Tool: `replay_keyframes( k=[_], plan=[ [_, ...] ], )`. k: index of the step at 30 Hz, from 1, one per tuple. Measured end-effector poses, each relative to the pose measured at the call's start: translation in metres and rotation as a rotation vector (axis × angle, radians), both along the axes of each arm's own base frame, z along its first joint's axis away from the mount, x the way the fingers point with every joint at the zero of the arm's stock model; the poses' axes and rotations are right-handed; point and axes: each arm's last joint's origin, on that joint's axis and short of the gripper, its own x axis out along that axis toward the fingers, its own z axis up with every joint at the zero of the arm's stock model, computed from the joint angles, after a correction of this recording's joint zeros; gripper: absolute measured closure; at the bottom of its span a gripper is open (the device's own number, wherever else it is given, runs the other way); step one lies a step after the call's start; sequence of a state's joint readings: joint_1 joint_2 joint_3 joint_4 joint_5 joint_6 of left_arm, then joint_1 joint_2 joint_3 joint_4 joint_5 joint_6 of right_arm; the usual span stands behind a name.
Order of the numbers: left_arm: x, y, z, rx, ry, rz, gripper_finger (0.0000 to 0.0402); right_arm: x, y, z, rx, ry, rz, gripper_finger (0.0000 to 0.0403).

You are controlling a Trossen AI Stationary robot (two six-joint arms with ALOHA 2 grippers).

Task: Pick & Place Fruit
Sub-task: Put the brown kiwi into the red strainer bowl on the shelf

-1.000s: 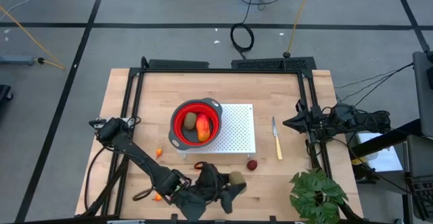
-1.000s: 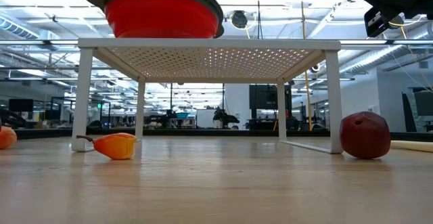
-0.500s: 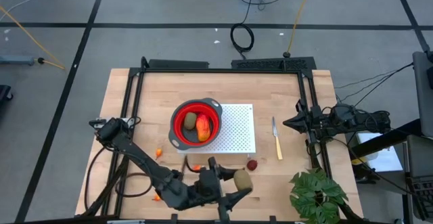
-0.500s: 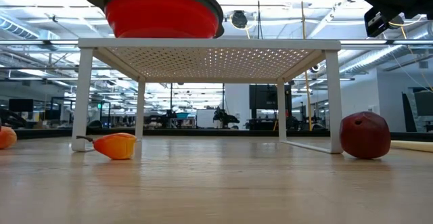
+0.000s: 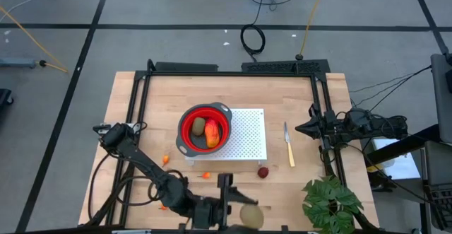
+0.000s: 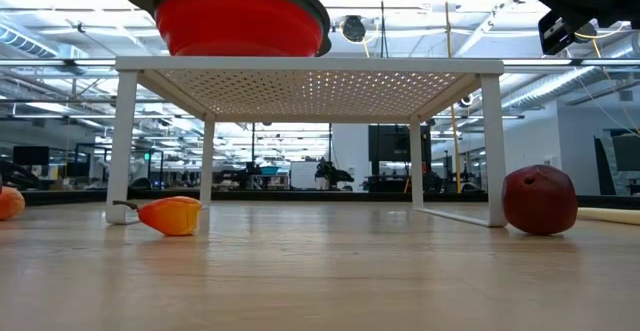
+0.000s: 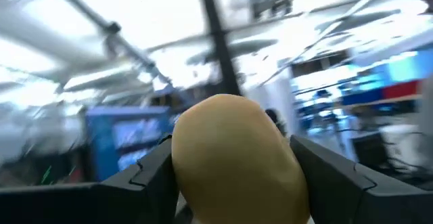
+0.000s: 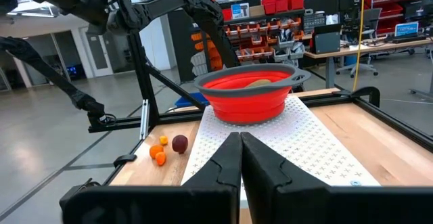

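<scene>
My left gripper [image 5: 244, 214] is near the table's front edge, raised and tipped upward, shut on an olive-brown oval fruit [image 5: 250, 218]. A red bowl [image 5: 205, 129] stands on a white perforated rack [image 5: 247, 135]. It holds a second olive-brown oval [image 5: 199, 126] and the red-orange mango [image 5: 212, 133]. A dark red ball [image 5: 263, 172] rests on the wood in front of the rack. Small orange bits [image 5: 205, 174] lie on the table. My right gripper [image 8: 241, 158] waits shut at the table's right edge. My left gripper pinches the olive-brown oval by its two opposite sides [image 7: 181, 163] between its two fingers [image 7: 152, 176]. The fingers slant upward, away from the table. The oval is lifted clear of the table and fills the gap between the fingers.
A yellow-handled knife [image 5: 288, 144] lies right of the rack. A green plant [image 5: 330, 204] stands at the near right corner. More orange bits [image 5: 165, 159] lie left of the rack. The low view shows the ball [image 6: 540, 199] and an orange bit [image 6: 172, 214] by the rack's legs.
My left gripper has risen with the olive-brown oval, tipping its fingers upward and rolling its wrist. In the high view the oval has shifted toward the table's near edge. An orange bit in front of the rack now shows where the gripper had covered it.
</scene>
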State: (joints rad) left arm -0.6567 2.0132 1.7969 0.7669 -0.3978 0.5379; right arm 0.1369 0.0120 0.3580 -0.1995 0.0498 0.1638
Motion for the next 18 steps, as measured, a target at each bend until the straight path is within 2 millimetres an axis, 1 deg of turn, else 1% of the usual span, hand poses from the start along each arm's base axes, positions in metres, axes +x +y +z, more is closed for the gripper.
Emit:
replay_keyframes(
  k=[4, 11, 14, 18],
  plan=[
    [-0.001, -0.002, 0.001, 0.075, -0.042, -0.052, 0.0158, 0.0, 0.0, 0.0, 0.0, 0.0, 0.0, 0.0403],
    [-0.002, -0.002, 0.002, 0.067, -0.057, -0.054, 0.0158, 0.0, 0.0, 0.0, 0.0, 0.001, 0.0, 0.0403],
    [-0.004, 0.001, 0.006, -0.05, -0.072, -0.039, 0.0158, 0.0, 0.0, 0.0, 0.0, 0.001, 0.0, 0.0403],
    [-0.006, 0.012, 0.014, -0.281, -0.12, -0.04, 0.0158, 0.0, 0.0, 0.0, 0.0, 0.0, 0.0, 0.0403]
  ],
)
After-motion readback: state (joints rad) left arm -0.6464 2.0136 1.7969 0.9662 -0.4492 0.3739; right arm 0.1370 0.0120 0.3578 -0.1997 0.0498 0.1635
